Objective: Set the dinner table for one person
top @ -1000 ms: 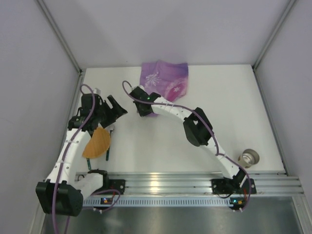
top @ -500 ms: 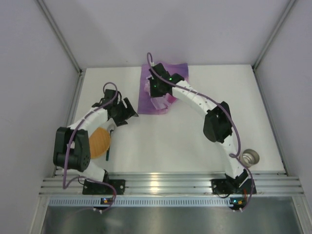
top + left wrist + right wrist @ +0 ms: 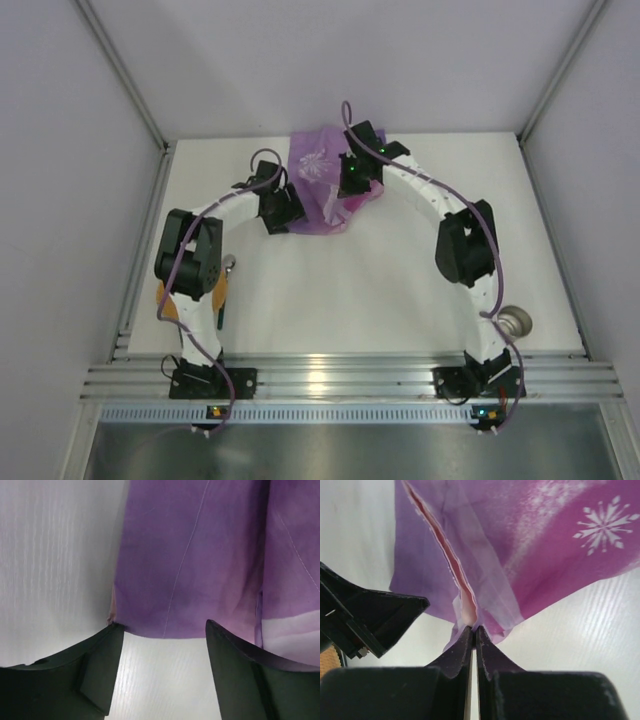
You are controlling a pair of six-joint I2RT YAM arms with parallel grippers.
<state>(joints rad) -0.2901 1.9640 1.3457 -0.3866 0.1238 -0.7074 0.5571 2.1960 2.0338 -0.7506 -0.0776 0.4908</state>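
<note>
The purple snowflake placemat (image 3: 318,172) lies rumpled and partly folded at the far middle of the white dinner table (image 3: 400,280). My right gripper (image 3: 349,188) is shut on a raised fold of the placemat (image 3: 470,605), pinching it at the fingertips (image 3: 473,628). My left gripper (image 3: 288,213) is open, and its jaws straddle the placemat's near left edge (image 3: 190,580) low over the table. Its midpoint (image 3: 164,630) is at that edge, with nothing held. The left gripper also shows in the right wrist view (image 3: 370,615).
An orange plate (image 3: 163,300) lies at the near left, mostly hidden under the left arm. A dark-handled utensil (image 3: 218,312) and a spoon end (image 3: 230,264) lie beside it. A small cup (image 3: 515,322) lies at the near right, by the right arm's base.
The right gripper has moved far and right, dragging the pinched placemat fold with it. The left gripper has swung from beside the orange plate to the placemat's near left edge.
</note>
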